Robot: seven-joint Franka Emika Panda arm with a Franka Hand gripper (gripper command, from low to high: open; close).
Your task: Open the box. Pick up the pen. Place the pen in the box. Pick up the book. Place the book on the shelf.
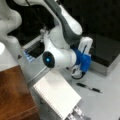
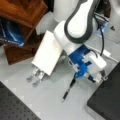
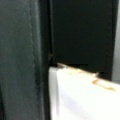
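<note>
No brand, label or legible writing could be made out on any item.

The box (image 1: 105, 53) lay with its black lid down and flat, showing a silver-grey side wall; nothing of its inside was visible. In a front view the claw (image 1: 78, 72) hung at the box's near edge, its blue and white body tilted over the pale table (image 1: 105, 102). In a front view the same claw (image 2: 98, 76) sat just at the corner of the black lid (image 2: 107, 100). Whether its fingers were apart or together could not be told. The wrist view showed only a dark surface and a white block edge close up.

The pen (image 1: 88, 88) lay on the table just beside the claw, on its near side, apart from the box. In a front view it (image 2: 68, 90) lay just below the claw, outside the box.

The book (image 1: 56, 96) rested closed on a silver metal stand (image 1: 77, 113), further from the claw than the pen. In a front view the book (image 2: 48, 53) leaned on that stand (image 2: 36, 76), beside the wooden shelf (image 2: 22, 12). The shelf (image 1: 13, 95) lay beyond the book from the claw, its top bare where it showed.
</note>
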